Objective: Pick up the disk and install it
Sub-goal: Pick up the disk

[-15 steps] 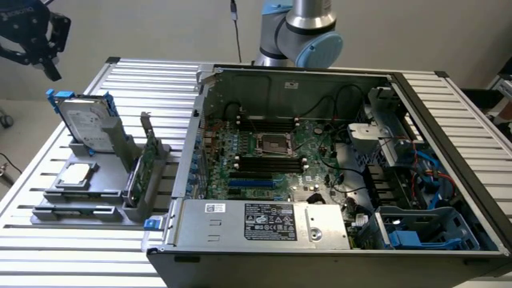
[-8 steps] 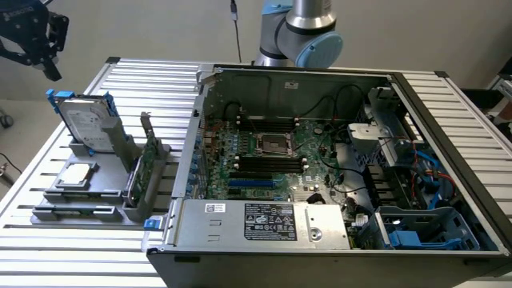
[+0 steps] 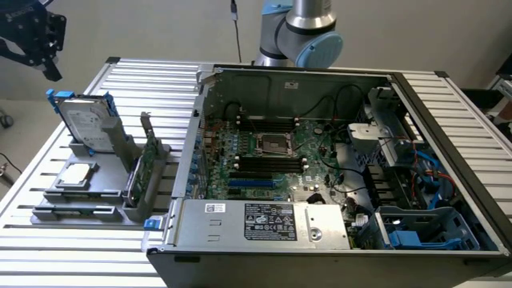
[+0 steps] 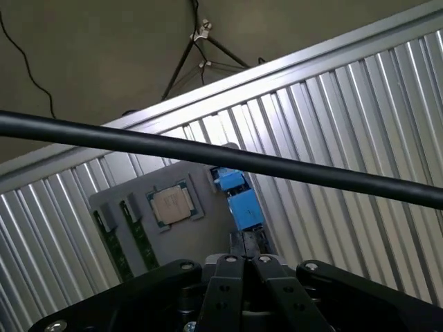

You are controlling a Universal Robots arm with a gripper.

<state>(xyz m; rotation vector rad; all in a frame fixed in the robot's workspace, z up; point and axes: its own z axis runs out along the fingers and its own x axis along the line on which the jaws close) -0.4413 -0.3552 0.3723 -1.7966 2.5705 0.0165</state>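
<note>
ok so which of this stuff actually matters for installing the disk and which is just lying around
For the job: the disk, standing in the grey holder; the open computer case; the gripper, shut and empty.
Just lying about: the square chip and the green circuit card, on the same holder.

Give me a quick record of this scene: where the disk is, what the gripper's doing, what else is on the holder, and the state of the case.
disk: upright in the grey holder, not picked up
gripper: in the air above the holder, jaws shut, empty
also on holder: chip lying flat; green card on edge
case: open, on the exterior view's right of the holder
table: ribbed metal
</note>
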